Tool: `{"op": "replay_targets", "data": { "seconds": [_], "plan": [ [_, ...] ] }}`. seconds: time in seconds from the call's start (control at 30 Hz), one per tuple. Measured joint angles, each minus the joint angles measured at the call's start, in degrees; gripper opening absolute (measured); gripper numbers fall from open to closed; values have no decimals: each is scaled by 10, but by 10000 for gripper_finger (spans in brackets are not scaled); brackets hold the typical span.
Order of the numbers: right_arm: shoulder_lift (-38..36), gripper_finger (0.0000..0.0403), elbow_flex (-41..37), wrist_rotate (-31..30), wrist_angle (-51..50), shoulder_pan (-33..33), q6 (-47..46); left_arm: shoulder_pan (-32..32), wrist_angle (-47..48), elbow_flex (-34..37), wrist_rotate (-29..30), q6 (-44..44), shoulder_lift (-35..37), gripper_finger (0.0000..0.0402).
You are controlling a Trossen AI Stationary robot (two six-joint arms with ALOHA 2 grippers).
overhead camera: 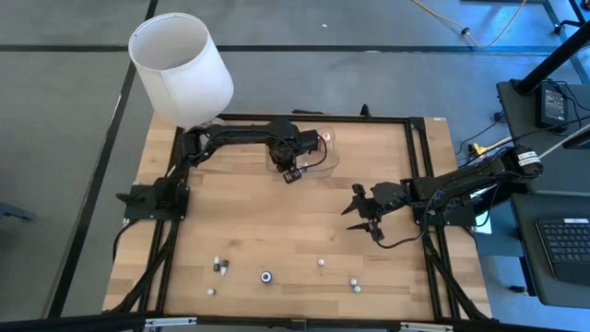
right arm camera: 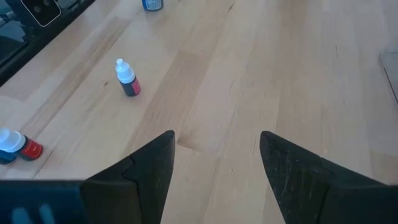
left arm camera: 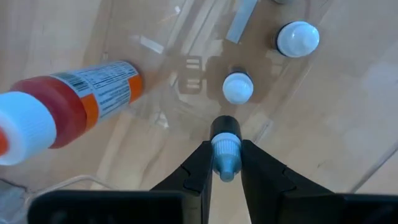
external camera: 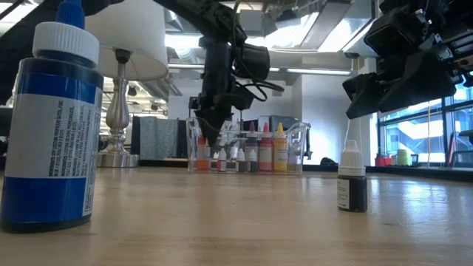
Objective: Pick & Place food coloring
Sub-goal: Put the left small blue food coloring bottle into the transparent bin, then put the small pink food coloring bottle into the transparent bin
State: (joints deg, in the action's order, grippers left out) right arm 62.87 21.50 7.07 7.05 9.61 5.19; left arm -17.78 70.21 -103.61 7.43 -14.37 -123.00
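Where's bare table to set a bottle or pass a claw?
Free: the wide wood between the clear tray and the front row of loose bottles, left of the right claw. Crowded: inside the tray, under the left claw.

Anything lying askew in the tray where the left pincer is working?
No: a red-and-orange bottle stands upright in the clear tray, as do the small bottles beside it. The left pincer is shut on a blue-tipped bottle.
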Motion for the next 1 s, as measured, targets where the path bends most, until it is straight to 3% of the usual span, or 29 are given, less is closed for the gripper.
{"op": "replay_targets", "data": {
  "seconds": [0.33,0.83,1.0],
  "plan": [
    [0,237,0,0,-4,0,0,1,-13,0,4,0,0,95],
    [0,237,0,0,-8,0,0,2,-10,-2,3,2,0,97],
    [0,237,0,-1,-9,0,2,6,21,-27,-24,21,19,96]
  ]
}}
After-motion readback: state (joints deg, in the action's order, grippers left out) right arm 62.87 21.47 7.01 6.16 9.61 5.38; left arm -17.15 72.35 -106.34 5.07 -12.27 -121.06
